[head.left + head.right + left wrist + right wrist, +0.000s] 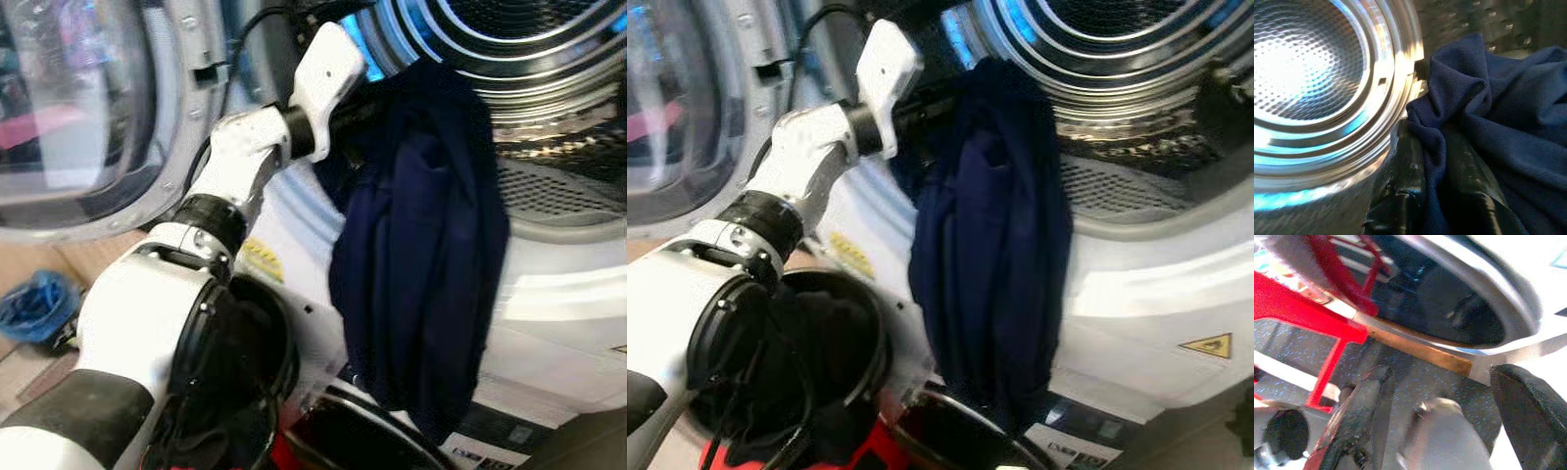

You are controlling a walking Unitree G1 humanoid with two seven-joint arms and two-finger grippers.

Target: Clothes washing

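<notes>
Home laundry corner: front-loading washer drum (549,59), open door (88,117)

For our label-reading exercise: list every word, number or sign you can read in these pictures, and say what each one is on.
No words or numbers can be read.
Yellow warning triangle: on the washing machine front, symbol too small to read.
Yellow sticker: on the machine front beside the left arm, blurred.
Label strip: low on the machine, print too small to read.
</notes>
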